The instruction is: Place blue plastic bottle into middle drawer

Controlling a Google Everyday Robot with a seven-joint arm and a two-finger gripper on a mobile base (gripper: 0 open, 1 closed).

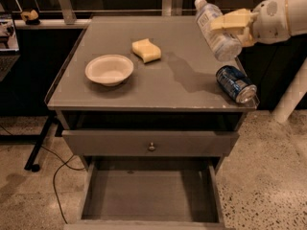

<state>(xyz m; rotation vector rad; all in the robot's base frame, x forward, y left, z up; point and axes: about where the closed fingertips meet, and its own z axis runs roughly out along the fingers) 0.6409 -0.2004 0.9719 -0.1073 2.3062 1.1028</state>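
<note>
The blue plastic bottle point(210, 17) hangs tilted in the air above the cabinet top's right rear corner, its white cap up and to the left. My gripper point(226, 28) reaches in from the right with its cream fingers point(235, 19) shut around the bottle's body. The middle drawer point(151, 195) stands pulled out at the bottom of the view. Its flat grey floor is bare. It lies well below and to the left of the bottle.
On the grey cabinet top point(182, 75) sit a white bowl point(109, 69), a yellow sponge point(146, 50) and a shiny blue can point(235, 84) on its side near the right front corner. A closed drawer front with a knob point(151, 146) sits above the pulled-out drawer.
</note>
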